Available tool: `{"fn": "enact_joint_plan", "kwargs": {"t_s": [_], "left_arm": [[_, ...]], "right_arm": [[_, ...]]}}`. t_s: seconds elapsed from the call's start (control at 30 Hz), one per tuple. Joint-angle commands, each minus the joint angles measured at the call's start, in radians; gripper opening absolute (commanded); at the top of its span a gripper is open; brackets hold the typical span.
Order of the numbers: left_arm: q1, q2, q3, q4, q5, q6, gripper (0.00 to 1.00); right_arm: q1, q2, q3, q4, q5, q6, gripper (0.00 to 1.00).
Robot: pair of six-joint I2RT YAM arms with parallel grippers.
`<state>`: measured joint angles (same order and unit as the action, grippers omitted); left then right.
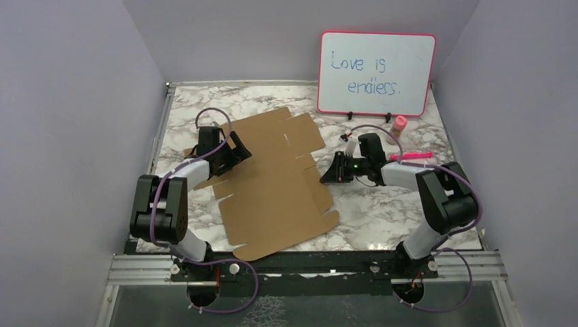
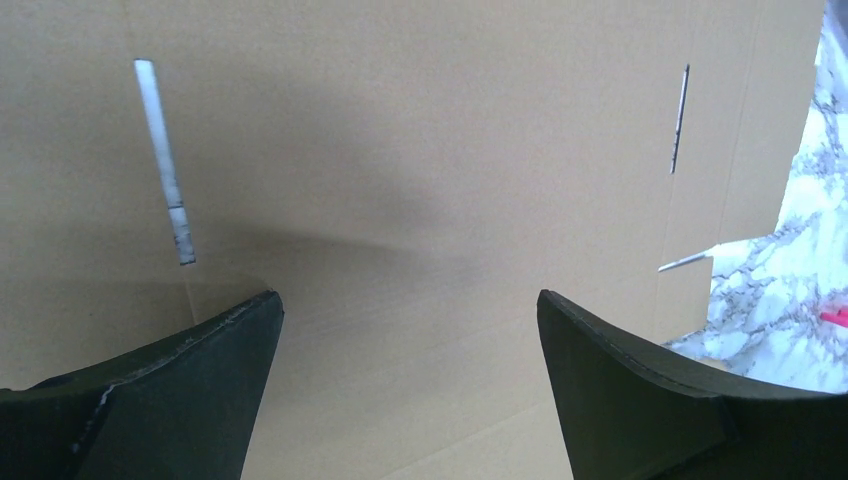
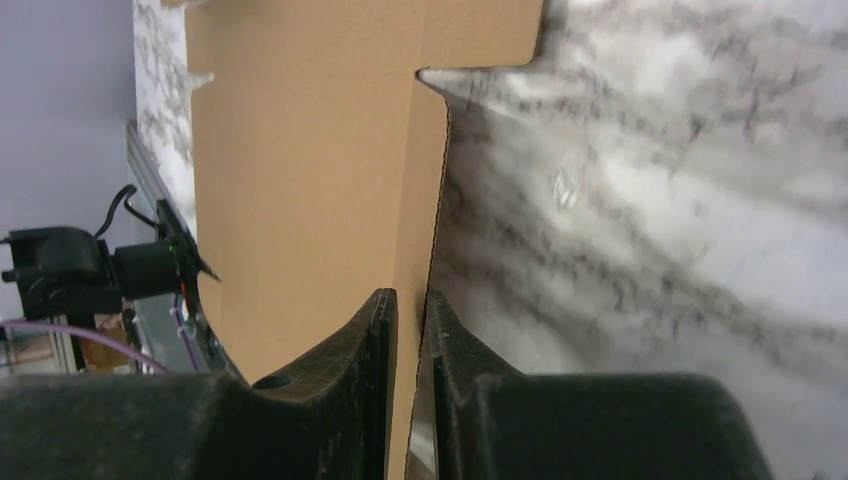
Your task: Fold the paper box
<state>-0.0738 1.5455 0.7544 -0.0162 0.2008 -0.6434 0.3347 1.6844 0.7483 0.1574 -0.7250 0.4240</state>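
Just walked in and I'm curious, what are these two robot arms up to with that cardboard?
They're working on folding a box. The cardboard sheet lies spread out on the marble table. The right gripper pinches its right edge; the left gripper is open above the sheet's left side.

Box (image 1: 272, 180): matt brown corrugated cardboard, smooth unprinted face. Table (image 1: 382, 218): white-grey marble-look top, smooth, slight sheen. Left fingers (image 2: 170, 400), right fingers (image 3: 330, 400): matt black, plastic-looking, faintly rough at edges; whiteboard (image 1: 377, 71) glossy, pink frame.
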Motion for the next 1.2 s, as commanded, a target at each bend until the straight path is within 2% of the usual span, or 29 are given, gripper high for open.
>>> {"fn": "enact_joint_plan", "kwargs": {"t_s": [0.0,0.27,0.53,0.8,1.03,1.17], "left_arm": [[-0.066,0.074,0.023,-0.009,0.061,-0.021,0.99],[-0.158,0.129,0.087,0.01,0.083,-0.025,0.99],[-0.128,0.07,0.201,-0.134,0.018,0.065,0.99],[-0.035,0.044,0.339,-0.245,0.024,0.158,0.99],[0.024,0.092,0.466,-0.331,0.052,0.257,0.99],[0.034,0.098,0.462,-0.352,0.038,0.311,0.99]], "right_arm": [[0.006,-0.115,-0.101,0.002,0.003,0.027,0.22],[0.006,-0.313,-0.186,-0.118,0.115,0.002,0.22],[0.006,-0.328,-0.064,-0.19,0.261,-0.073,0.29],[0.006,-0.182,0.112,-0.122,0.313,-0.127,0.44],[0.008,0.06,0.296,-0.041,0.243,-0.109,0.48],[0.011,0.178,0.386,-0.023,0.216,-0.099,0.54]]}}
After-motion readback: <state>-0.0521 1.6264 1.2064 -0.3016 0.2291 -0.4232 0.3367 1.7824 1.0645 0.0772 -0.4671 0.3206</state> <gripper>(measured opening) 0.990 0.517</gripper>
